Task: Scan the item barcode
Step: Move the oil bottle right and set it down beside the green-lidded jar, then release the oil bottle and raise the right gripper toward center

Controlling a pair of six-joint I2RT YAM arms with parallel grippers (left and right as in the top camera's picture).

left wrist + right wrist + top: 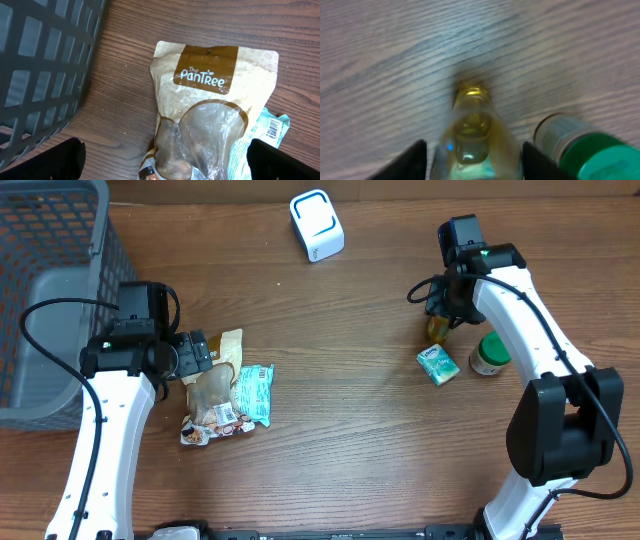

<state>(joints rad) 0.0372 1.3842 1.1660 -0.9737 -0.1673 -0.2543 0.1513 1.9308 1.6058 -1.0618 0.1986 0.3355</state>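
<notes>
A small yellow bottle [472,125] [438,330] stands on the table between the fingers of my right gripper [474,164] [447,305]. The jaws are open, with a thin gap on each side of the bottle. The picture is blurred. The white barcode scanner [317,225] sits at the back of the table. My left gripper [167,162] [203,356] hangs wide open over a brown and cream "The PanTree" pouch [215,100] [210,392]. Under the pouch lies a teal packet [272,127] [256,390] with its barcode showing.
A grey mesh basket [50,280] [45,65] fills the far left. A jar with a green lid [490,355] [580,150] stands right beside the bottle, and a small green box [437,365] lies in front of them. The pouch's lower end is printed.
</notes>
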